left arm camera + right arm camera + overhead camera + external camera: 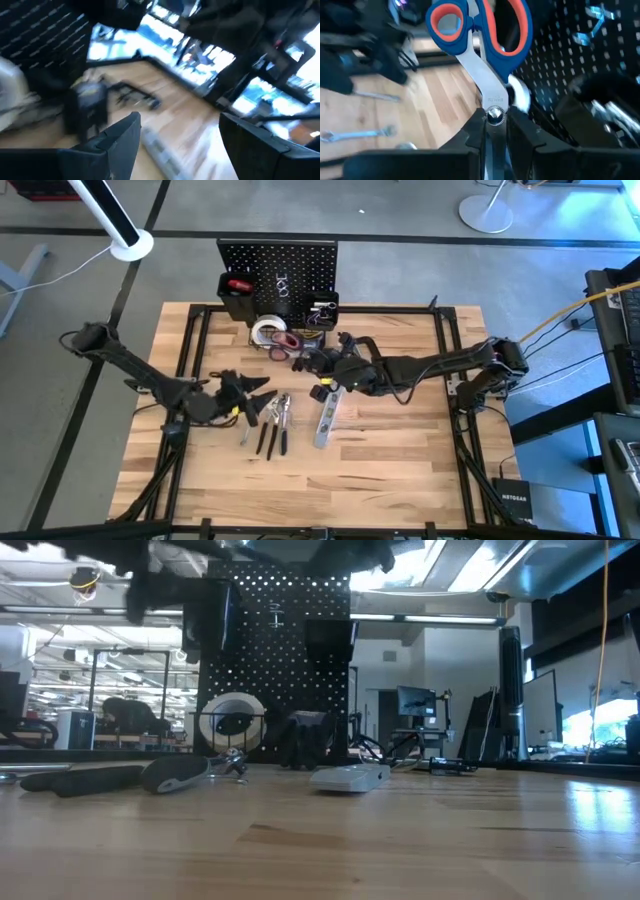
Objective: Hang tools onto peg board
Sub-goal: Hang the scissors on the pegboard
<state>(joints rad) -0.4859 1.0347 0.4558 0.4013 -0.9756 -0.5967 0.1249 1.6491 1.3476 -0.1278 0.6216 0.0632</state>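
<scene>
Near the peg board (277,270), my right gripper (495,131) jaws clamp the scissors (482,47); its wrist view reveals blue-and-orange handles. My left gripper (180,132) hovers open above the tabletop (400,470).

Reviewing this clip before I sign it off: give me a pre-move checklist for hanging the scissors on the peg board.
1. Right gripper shut on the blue-and-orange-handled scissors near the pivot: ok.
2. Scissor handle loops free of the gripper: ok.
3. Upright black perforated peg board close ahead of the scissors: ok.
4. Free hook for the loops: cannot tell.
5. Left gripper open, holding nothing, off to the side above the pliers on the wooden table: ok.
6. Pale tape roll lies before the board, near the approach: not ok.
</scene>
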